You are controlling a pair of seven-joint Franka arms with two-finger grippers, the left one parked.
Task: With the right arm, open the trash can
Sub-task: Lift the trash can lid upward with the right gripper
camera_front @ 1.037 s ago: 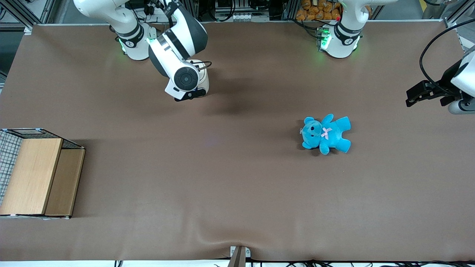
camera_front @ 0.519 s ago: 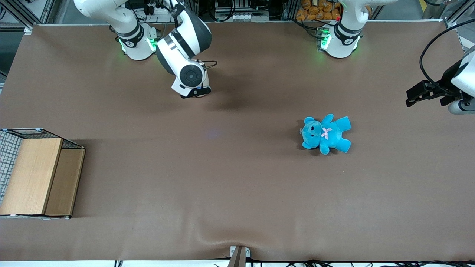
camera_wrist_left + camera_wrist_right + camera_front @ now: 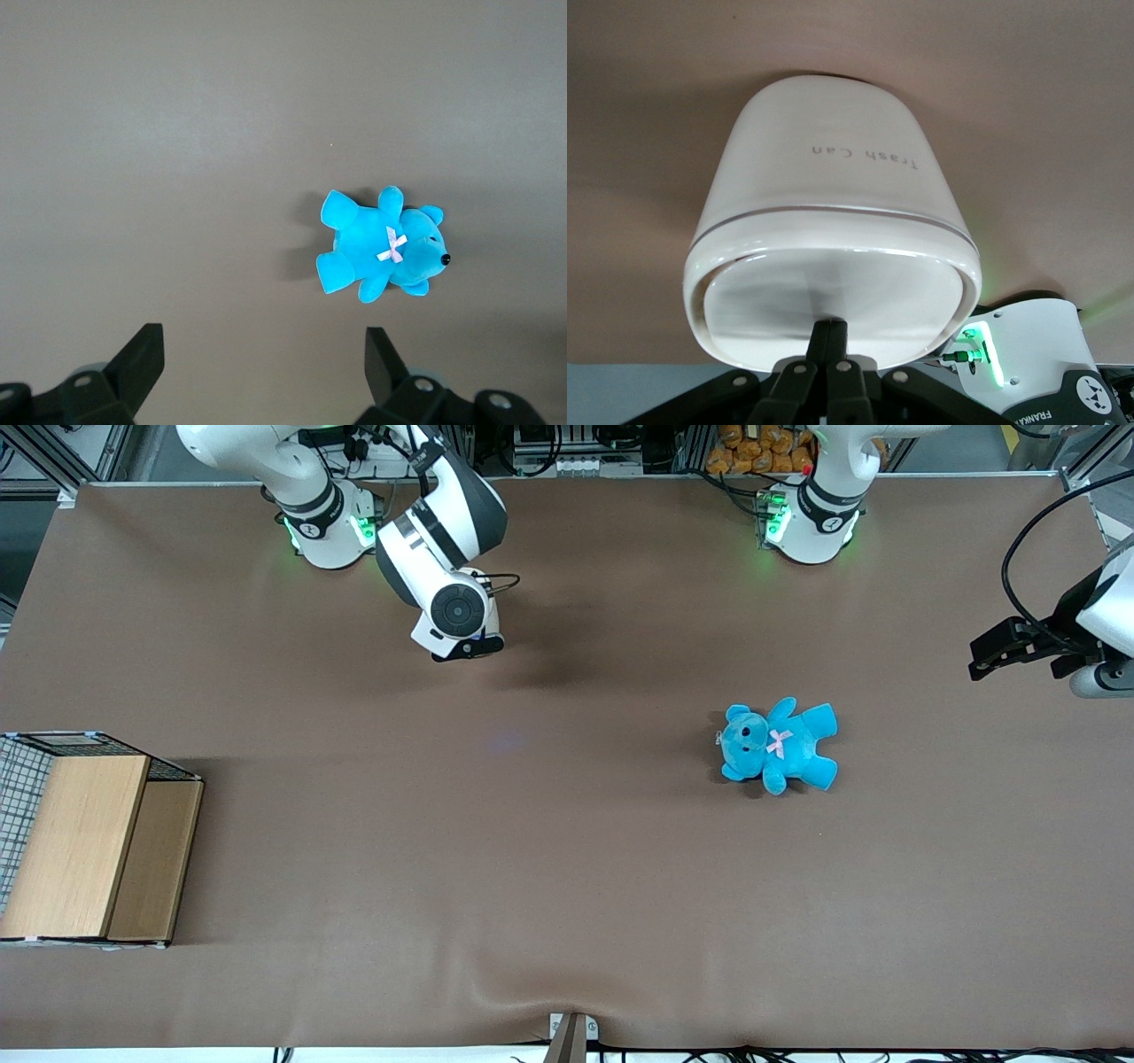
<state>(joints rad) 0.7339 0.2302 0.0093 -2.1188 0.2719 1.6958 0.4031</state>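
- A wooden box [image 3: 89, 841] with wire mesh on one side sits at the working arm's end of the table [image 3: 532, 886], close to the edge nearest the front camera.
- The right arm [image 3: 443, 522] reaches out from its base and bends down over the table, well apart from the box and farther from the front camera than it.
- The gripper [image 3: 465, 646] hangs at the end of that arm, pointing down. In the front view the arm's wrist covers most of what stands under it.
- In the right wrist view the gripper [image 3: 830, 329] has its two black fingers [image 3: 819, 341] pressed together, nothing between them, with the tips touching the lid [image 3: 833, 288].
- The trash can [image 3: 824, 177] stands upright on the table directly under the gripper. It is cream-white with rounded corners and has "Trash Can" lettered on its wall. The lid lies flat inside the rim, closed.
- A blue teddy bear [image 3: 778, 744] with a pink bow lies on its back toward the parked arm's end, nearer the front camera than the trash can and well apart from it.
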